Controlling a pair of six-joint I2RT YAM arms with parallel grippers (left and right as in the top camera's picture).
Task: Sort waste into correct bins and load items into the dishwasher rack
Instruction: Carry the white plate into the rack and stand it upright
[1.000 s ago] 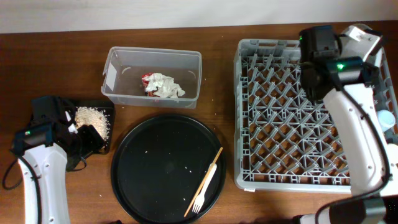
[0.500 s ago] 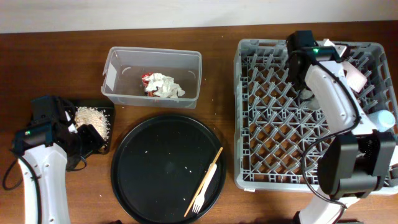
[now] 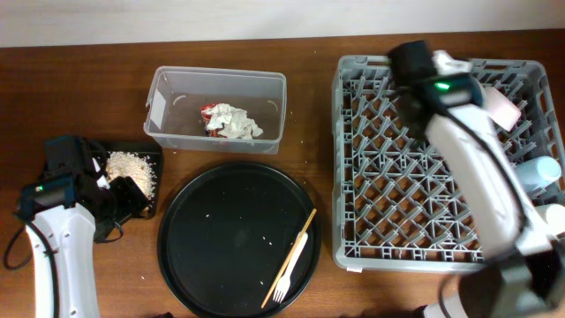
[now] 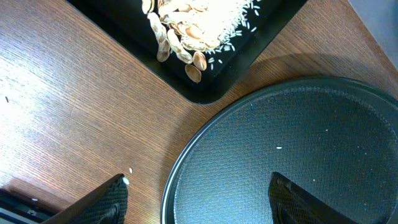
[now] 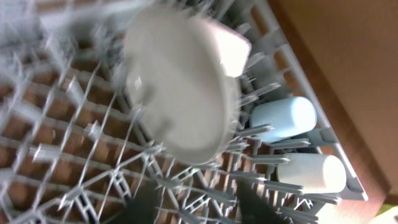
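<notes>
The grey dishwasher rack (image 3: 371,221) stands at the right. In the right wrist view (image 5: 74,155) it holds a white plate (image 5: 180,93) on edge, a pink bowl (image 5: 229,53) behind it, a light blue cup (image 5: 283,118) and a small white cup (image 5: 311,173). My right gripper (image 3: 410,93) is over the rack's back middle part, blurred, open and empty (image 5: 202,202). The chopsticks (image 3: 296,247) and white fork (image 3: 287,274) lie on the round black tray (image 3: 221,238). My left gripper (image 3: 124,199) is open and empty (image 4: 199,202) over that tray's left rim (image 4: 186,168).
The clear tub (image 3: 168,93) at the back holds white tissues (image 3: 234,122) and a red wrapper (image 3: 207,112). The flat black tray (image 3: 150,199) at the left holds a beige crumbly heap (image 3: 132,168), seen as rice and shells in the left wrist view (image 4: 193,31).
My right arm has swung left along the back of the rack, from its right corner toward its middle, and is motion-blurred. The left arm has not moved.
</notes>
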